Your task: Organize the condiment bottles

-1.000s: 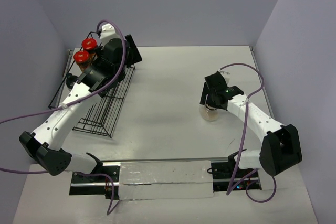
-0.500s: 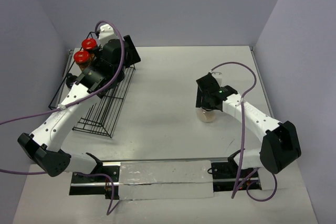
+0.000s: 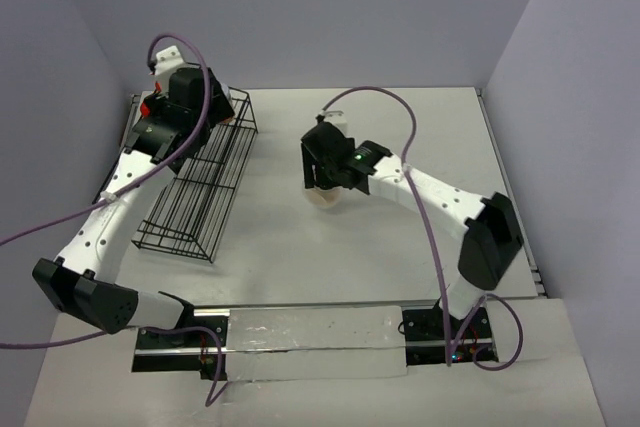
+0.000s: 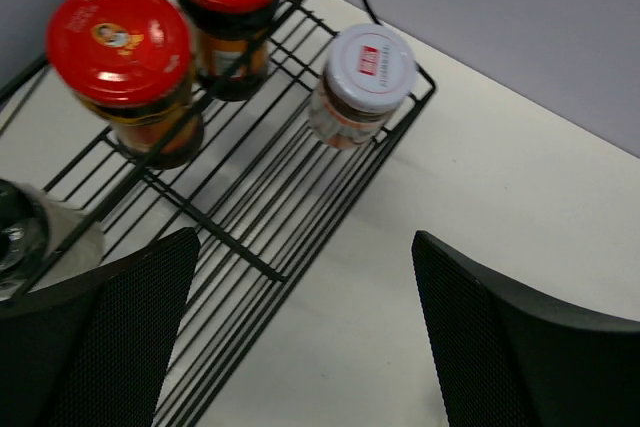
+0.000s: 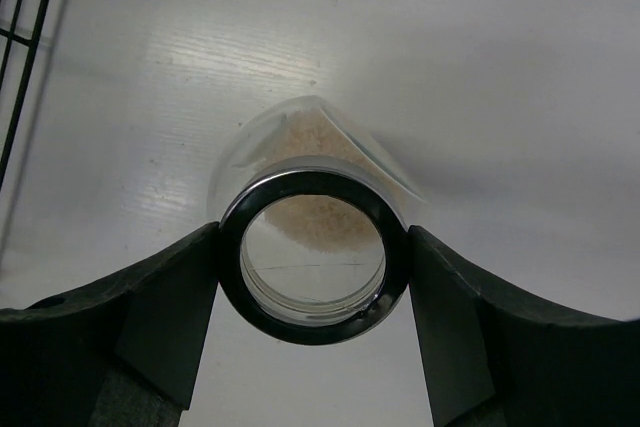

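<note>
Right gripper point(image 5: 312, 282) carried the beige-filled jar point(image 5: 312, 162) toward the wire rack point(image 3: 195, 192); left gripper point(image 4: 300, 347) shifted leftward.

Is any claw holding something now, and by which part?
The right claw grips the beige-filled jar at its top rim; the left claw holds nothing.

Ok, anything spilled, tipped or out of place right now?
Nothing stands out. The red-lidded jars and the silver-lidded jar stand upright on the wire rack. The right tool grips the beige-filled jar at its rim, and no spill shows on the table around it.
</note>
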`<state>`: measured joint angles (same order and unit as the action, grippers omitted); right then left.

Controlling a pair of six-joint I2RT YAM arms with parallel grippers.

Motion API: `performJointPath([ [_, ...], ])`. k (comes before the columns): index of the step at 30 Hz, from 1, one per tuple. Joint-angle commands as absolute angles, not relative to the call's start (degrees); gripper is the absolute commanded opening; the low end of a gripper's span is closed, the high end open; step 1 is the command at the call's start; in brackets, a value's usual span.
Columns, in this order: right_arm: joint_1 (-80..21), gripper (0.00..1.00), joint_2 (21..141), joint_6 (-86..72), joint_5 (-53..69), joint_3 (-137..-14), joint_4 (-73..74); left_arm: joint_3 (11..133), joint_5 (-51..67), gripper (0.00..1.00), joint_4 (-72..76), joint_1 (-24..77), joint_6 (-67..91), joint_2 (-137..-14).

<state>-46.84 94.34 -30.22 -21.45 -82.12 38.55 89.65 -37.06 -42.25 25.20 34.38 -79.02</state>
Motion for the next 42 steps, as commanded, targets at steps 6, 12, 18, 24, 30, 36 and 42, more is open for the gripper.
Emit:
performJointPath([
  [6,-50.9,0.49,107.5,-31.9,-22.5,-93.3,36.0,86.4,-31.2,0.95,-43.2,22.9,37.7,-73.7],
  [12,-51.1,1.00,103.5,-31.9,-22.0,-88.8,31.9,85.4,-27.4,0.95,-42.3,22.9,37.7,-75.3],
  [18,-50.5,1.00,95.7,-31.9,-23.8,-85.1,32.2,86.5,-24.8,0.95,-42.1,23.9,37.7,-78.2],
  [24,-43.3,1.00,76.9,-33.0,-21.4,-67.3,29.1,87.6,-21.5,0.95,-41.7,29.1,34.9,-84.3],
  [30,-31.0,1.00,62.6,-32.1,-20.7,-49.7,30.3,87.6,-19.2,0.95,-40.9,35.3,33.2,-90.3],
  [36,-22.9,1.00,53.7,-31.1,-18.3,-45.7,34.6,86.1,-14.7,0.95,-40.1,40.9,31.5,-93.7],
  [42,-22.5,1.00,51.8,-31.4,-16.1,-50.2,36.8,87.4,-18.7,0.96,-42.4,45.6,31.5,-98.2],
])
